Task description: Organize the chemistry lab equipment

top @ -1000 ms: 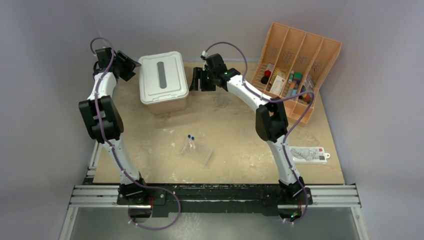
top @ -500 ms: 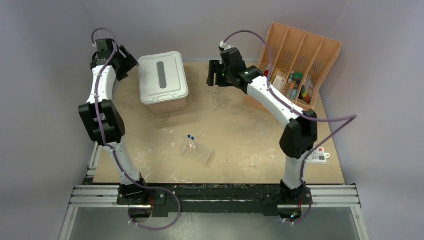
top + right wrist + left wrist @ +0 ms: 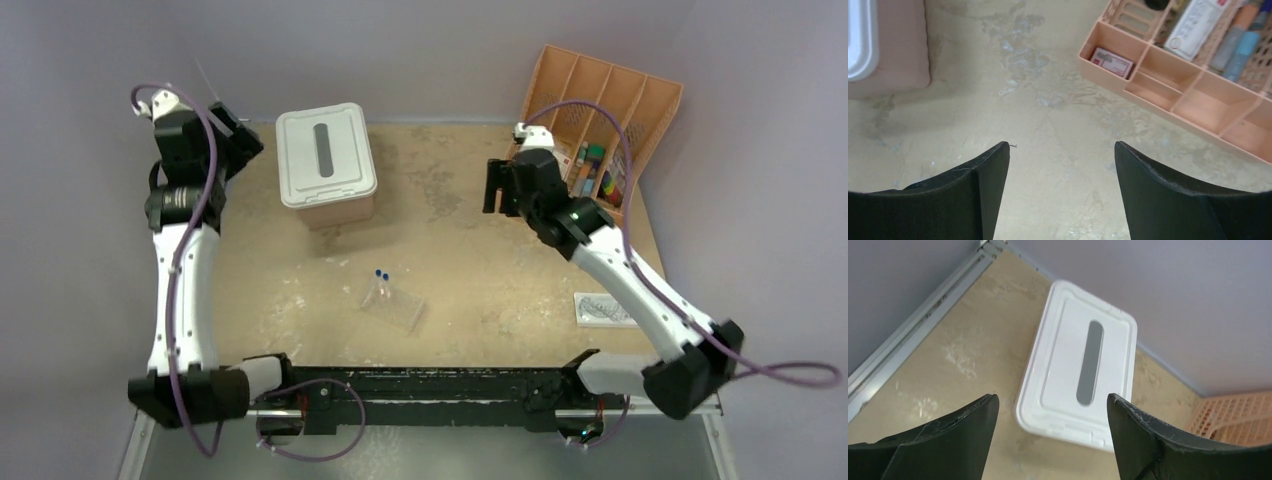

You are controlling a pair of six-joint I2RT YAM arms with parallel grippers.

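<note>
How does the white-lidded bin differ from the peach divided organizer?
The white-lidded bin is closed, its contents hidden; the peach organizer is open-topped, with small lab items visible inside. The bin has solid walls and a flat lid; the organizer has lattice walls and dividers forming several compartments. Both sit at the table's far side.

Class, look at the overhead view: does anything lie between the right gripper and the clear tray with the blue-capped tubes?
Nothing visible does. Only bare table lies between the open right gripper and the clear tray with the blue-capped tubes. The white lidded box sits off to the left of that path.
</note>
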